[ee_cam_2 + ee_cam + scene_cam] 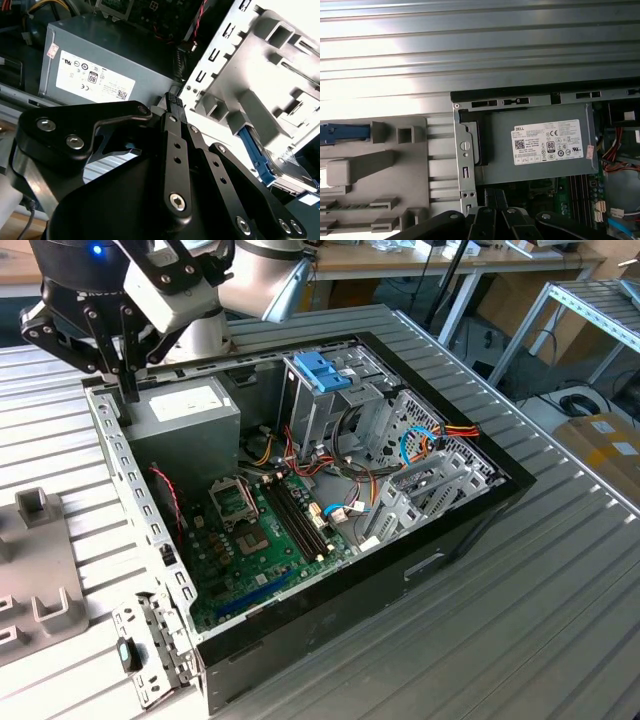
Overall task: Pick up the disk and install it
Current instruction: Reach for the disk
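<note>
- Exterior view: one open case lies on the ridged surface. Inside it are one grey box and one bare blue bracket. My pincer hangs over the case corner beside the box, clenched on nothing. One grey rack is cut off at the exterior view's left.
- Second wrist view: my pincer has its tips pressed together, near the box. One disk stands in the rack, half hidden by a post.
- First wrist view: one disk sits in the rack, showing just its blue edge, cut by the border. The box carries one label, and the pincer is mostly cut off.
</note>
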### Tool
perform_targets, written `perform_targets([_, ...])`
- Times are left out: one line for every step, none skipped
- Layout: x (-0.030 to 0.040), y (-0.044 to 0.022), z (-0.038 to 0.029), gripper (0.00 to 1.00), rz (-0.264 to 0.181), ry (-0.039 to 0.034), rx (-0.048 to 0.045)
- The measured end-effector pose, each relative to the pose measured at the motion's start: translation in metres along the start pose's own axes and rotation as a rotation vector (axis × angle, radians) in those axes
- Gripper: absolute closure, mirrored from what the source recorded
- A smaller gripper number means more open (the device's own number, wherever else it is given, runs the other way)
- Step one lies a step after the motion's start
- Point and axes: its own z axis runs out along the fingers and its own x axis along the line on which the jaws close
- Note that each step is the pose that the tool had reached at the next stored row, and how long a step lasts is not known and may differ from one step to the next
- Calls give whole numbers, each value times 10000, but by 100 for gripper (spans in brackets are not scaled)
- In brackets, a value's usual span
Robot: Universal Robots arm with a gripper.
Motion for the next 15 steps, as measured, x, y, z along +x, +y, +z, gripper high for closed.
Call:
perform_targets([4,0,0,90,0,0,0])
perform_targets([7,0,0,90,0,0,0])
perform_targets([11,-1,0,90,0,0,0])
perform_targets([15,-1,0,90,-1,0,-1])
perform_targets([18,-1,0,90,0,0,0])
perform_targets([22,-2,-1,90,0,0,0])
perform_targets([25,-2,0,90,0,0,-1])
perform_targets([29,-2,-1,90,0,0,0])
perform_targets([33,-2,-1,90,0,-1,-1])
perform_targets([36,-3,-1,90,0,0,-1])
perform_targets([39,-3,-1,90,0,0,-1])
perform_targets([43,-3,-1,90,-1,0,0])
perform_targets([46,-3,-1,90,0,0,0])
perform_targets([51,-4,-1,90,0,0,-1])
perform_targets([54,-4,-1,90,0,0,0])
